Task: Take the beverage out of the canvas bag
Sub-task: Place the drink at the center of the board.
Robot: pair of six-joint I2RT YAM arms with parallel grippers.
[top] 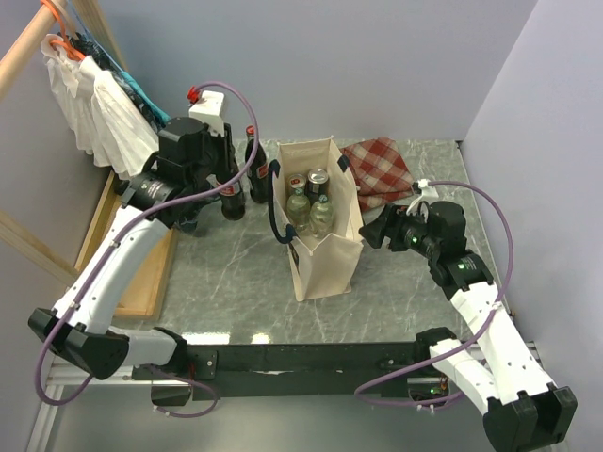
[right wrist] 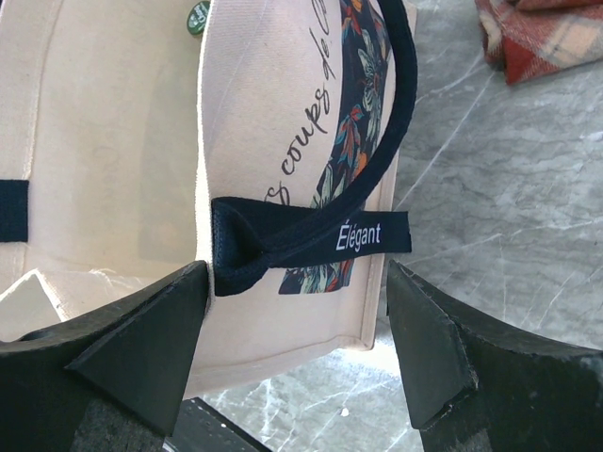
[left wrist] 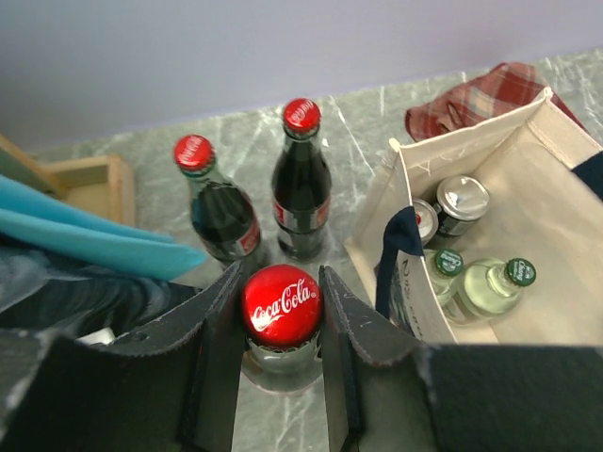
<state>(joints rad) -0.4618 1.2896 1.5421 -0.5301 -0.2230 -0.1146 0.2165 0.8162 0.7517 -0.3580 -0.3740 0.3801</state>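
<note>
Cream canvas bag (top: 325, 264) upright on counter (top: 415, 292), mouth open; cans (left wrist: 461, 200), green-capped bottles (left wrist: 490, 284) inside; red-capped cola bottle (left wrist: 281, 306) upright outside.

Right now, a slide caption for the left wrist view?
Left gripper clamps a cola bottle beside the open canvas bag.

Canvas bag (top: 325, 240) upright, mid tabletop (top: 396, 292). In bag: 2 cans (top: 317, 179) at far end, 2 small bottles (top: 311, 212) nearer. Cloth (top: 382, 169) just beside bag, behind-R. Nearest cola bottle (left wrist: 282, 309) L of bag, cap between left tool (left wrist: 280, 282) fingers; 2 more cola bottles (left wrist: 301, 188) just behind it. Tray (top: 122, 264) at L tabletop edge, L of bottles. Garments (top: 94, 104) hang over far-L corner. Right tool (right wrist: 297, 273) at bag's R side, handle loop (right wrist: 311, 240) between fingers, apart from both.
</note>
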